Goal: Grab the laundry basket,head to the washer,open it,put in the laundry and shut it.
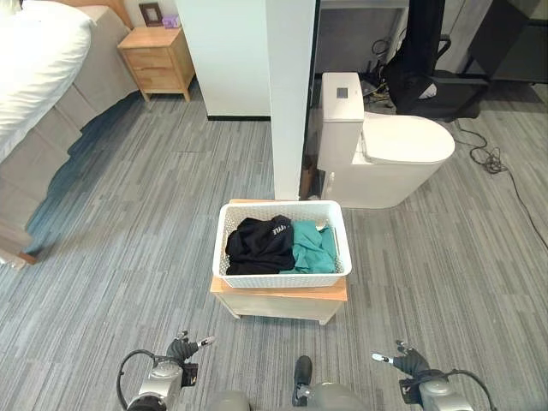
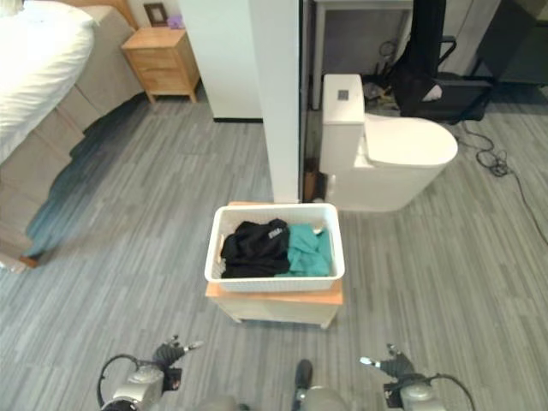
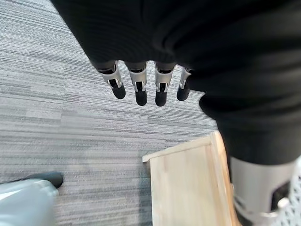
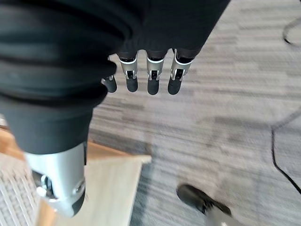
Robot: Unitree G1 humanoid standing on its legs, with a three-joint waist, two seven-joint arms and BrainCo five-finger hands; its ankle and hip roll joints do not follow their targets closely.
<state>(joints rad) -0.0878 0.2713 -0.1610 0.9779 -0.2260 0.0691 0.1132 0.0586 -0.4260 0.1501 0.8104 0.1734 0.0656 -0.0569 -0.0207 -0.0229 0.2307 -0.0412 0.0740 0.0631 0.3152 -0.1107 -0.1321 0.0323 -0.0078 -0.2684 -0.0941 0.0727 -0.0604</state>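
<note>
We note the white laundry basket [image 1: 282, 242] sitting on a low wooden stool [image 1: 280, 300], straight ahead of both sets of fingers and between them, with bare grey carpet separating it from each hand. It holds a black garment [image 1: 259, 244] on the side towards the left hand and a teal garment [image 1: 313, 247] on the side towards the right hand.

Left hand [image 1: 181, 350]: fingers [image 3: 137, 85] released, hanging straight in a row, grasping nothing; the stool's wooden top lies just past them in its wrist view. Right hand [image 1: 403, 360]: fingers [image 4: 151, 77] likewise released and empty, with the stool's corner near the thumb side.

The basket's long axis runs side to side across our front, so its two short ends face outward, one towards each hand. The basket is roughly centred; neither hand looks clearly nearer, though the left may be marginally closer to its end.

Judgement: the grab step is not yet begun. The coming move calls for both hands to go forward and inward to the short ends, one each. A one-sided lift could tip the laundry out
</note>
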